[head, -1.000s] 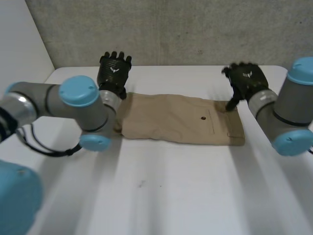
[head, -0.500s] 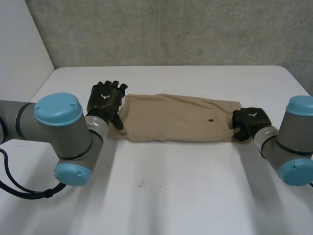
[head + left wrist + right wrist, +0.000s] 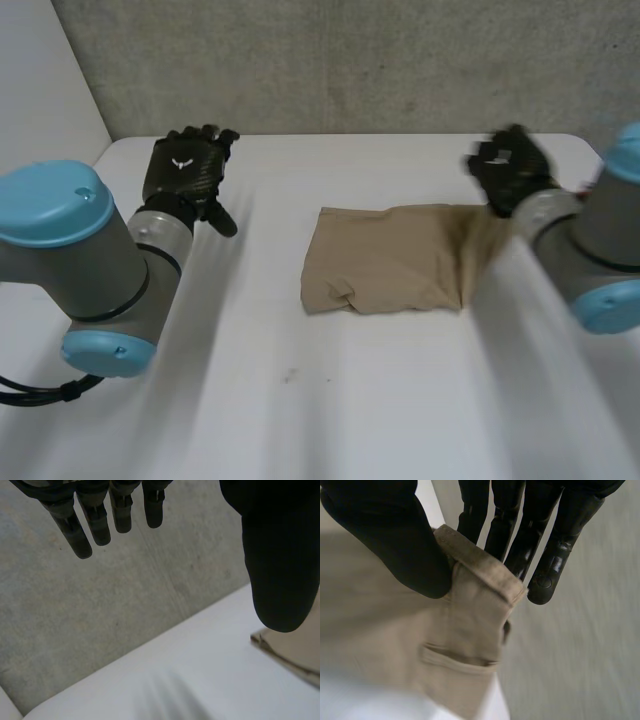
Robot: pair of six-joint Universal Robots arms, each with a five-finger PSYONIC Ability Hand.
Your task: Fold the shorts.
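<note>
The right hand (image 3: 510,165) pinches the limp, light beige cloth shorts (image 3: 385,262) by their thicker waistband (image 3: 480,566), likely the firmest hold; the left hand (image 3: 185,172) is open, empty.

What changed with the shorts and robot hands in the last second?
The left robot hand drew back, still open. The shorts now lie shorter, left end pulled to the right. The right robot hand still pinches their right end, now lifted.
</note>
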